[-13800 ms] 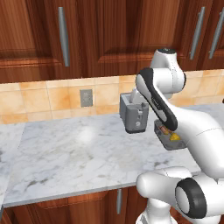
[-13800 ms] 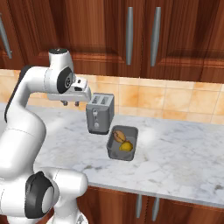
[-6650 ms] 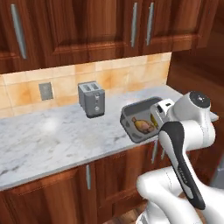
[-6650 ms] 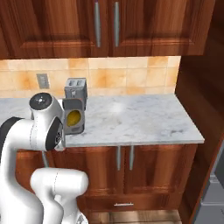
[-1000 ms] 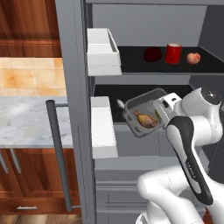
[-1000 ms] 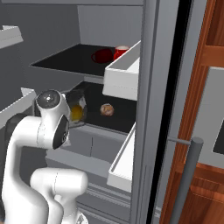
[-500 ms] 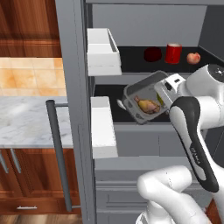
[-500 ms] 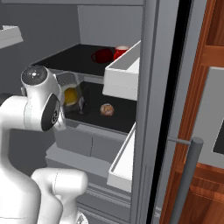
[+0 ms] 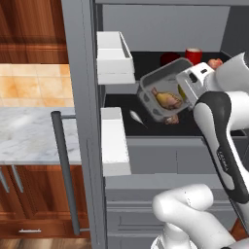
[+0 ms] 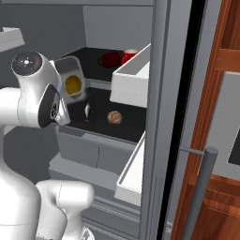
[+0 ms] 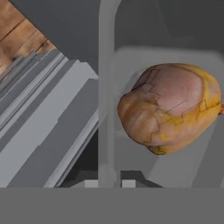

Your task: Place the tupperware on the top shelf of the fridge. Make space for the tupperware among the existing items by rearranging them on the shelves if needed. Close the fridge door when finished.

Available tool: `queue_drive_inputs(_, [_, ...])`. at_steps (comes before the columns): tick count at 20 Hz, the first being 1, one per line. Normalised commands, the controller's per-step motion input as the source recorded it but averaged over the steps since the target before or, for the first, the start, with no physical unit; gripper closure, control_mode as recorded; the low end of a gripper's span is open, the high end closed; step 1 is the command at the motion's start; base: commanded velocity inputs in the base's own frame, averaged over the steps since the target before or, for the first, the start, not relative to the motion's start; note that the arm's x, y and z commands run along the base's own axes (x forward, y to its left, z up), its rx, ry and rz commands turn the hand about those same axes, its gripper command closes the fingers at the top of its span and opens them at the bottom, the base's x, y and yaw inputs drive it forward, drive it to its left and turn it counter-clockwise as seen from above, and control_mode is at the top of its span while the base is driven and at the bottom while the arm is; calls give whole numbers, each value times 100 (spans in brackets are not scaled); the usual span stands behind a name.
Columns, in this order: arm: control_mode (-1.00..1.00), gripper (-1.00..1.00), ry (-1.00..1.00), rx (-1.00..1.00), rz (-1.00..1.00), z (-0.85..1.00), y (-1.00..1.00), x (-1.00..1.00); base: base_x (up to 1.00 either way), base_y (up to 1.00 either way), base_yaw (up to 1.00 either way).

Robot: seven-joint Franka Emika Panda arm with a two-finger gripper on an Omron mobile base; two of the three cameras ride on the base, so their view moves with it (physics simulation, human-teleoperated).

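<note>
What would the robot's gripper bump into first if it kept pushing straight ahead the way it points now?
Probably nothing solid at once: the gripper, shut on the tupperware, points into the open fridge. Further in, the tub would likely meet the lower shelf, though depth is unclear.

The arm (image 9: 221,131) is glossy white, built of rounded, tubular links with a dark grey band running along the forearm beside the fridge (image 9: 78,97). A round dark cap marks the upper joint (image 10: 27,60), and another dark disc sits below it.
</note>
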Motion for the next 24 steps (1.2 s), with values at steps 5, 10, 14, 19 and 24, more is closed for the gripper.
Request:
queue_drive_inputs(5, [-100,100,-14,1,0,43,0,13,0,0,0])
queue_drive_inputs(10, [-100,100,0,0,0,40,4,34,0,0,0])
queue_drive_inputs(14, [-100,100,0,0,0,28,15,50,0,0,0])
queue_drive_inputs(19, [-100,100,0,0,0,2,4,52,0,0,0])
queue_drive_inputs(24, [-100,100,-1,0,0,-1,2,44,0,0,0])
